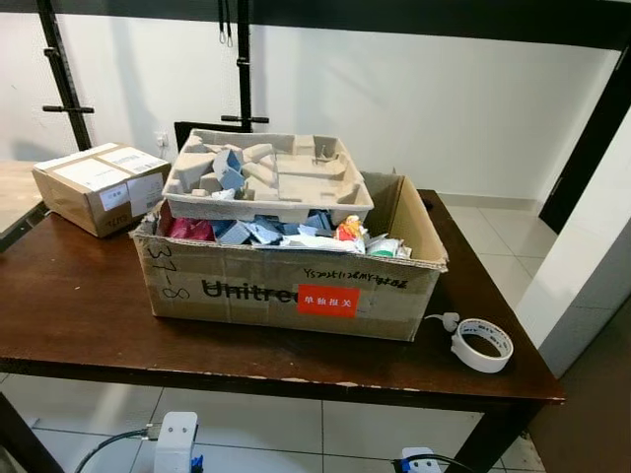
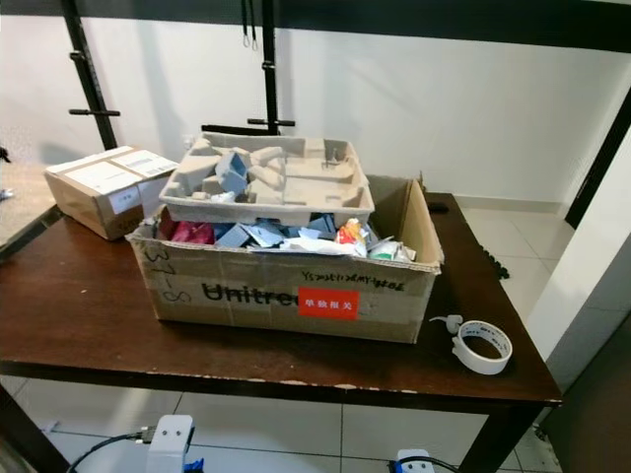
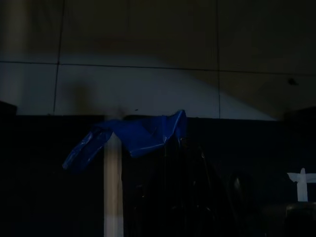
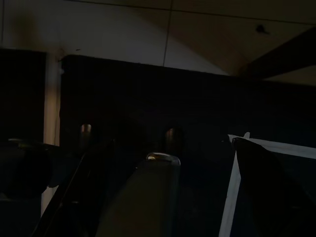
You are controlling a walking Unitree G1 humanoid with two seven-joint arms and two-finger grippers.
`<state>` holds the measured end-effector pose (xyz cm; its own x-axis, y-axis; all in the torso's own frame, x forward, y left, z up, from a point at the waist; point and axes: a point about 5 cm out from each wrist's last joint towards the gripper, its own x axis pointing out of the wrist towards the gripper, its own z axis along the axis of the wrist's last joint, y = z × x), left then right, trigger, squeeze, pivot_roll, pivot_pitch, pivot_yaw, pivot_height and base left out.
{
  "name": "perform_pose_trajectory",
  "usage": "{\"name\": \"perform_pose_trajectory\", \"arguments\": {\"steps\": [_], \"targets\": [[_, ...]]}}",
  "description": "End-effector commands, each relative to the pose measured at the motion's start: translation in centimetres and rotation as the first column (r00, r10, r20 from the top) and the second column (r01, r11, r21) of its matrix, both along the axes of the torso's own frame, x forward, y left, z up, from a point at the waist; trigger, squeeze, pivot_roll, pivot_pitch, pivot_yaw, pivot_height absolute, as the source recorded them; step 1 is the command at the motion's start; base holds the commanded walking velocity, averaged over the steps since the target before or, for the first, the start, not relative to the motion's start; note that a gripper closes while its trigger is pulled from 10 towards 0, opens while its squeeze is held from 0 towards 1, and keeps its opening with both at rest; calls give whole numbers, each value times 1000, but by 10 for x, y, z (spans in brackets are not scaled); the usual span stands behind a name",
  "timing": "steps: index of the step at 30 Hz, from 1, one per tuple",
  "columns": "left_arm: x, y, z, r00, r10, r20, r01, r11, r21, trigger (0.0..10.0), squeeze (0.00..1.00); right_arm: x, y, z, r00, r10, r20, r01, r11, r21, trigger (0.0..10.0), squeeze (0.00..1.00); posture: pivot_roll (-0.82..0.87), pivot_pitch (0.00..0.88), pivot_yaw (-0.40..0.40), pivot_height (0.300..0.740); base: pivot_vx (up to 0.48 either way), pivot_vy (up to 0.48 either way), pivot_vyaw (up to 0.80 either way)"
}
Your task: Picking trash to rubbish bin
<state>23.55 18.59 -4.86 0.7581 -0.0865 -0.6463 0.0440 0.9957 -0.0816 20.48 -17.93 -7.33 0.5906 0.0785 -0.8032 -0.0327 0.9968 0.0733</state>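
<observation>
Trash (image 1: 286, 233) heaped in cardboard box (image 1: 256, 286) on table (image 1: 79, 305); left gripper (image 3: 170, 148) clenched on blue wrapper (image 3: 133, 136).

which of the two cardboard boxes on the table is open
The large box printed Unitree, mid-table, is open and full of trash; the small box at its left is taped shut.

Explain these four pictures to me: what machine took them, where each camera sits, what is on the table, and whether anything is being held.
A walking humanoid robot with two arms took them. The two bright pictures come from its head cameras, looking down at a dark wooden table. On it stands a big open cardboard box full of scraps, with a grey moulded pulp tray resting on top. A smaller sealed box sits at the robot's left, a roll of white tape at its right. The two dark pictures come from wrist cameras on arms hanging in shade. In the left wrist view, the left hand seems to hold a crumpled blue wrapper. The right wrist view is too dark to judge.
</observation>
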Motion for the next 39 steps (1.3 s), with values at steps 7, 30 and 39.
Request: {"name": "perform_pose_trajectory", "arguments": {"steps": [7,30,39], "targets": [[2,-1,1,1000,-20,14,20,1000,7,10000,0,-5,-2,-3,1000,-10,-20,9,1000,-6,10000,0,24,0,-13,740,0,206,0],[11,-16,11,954,-291,79,280,952,122,10000,0,-5,-5,-3,1000,-14,-23,14,1000,-11,10000,0,29,0,-16,740,0,76,0],[19,-58,36,661,-724,195,733,679,38,10000,0,3,-5,2,998,70,-3,-70,997,-20,10000,0,30,0,-18,740,0,0,0]]}}
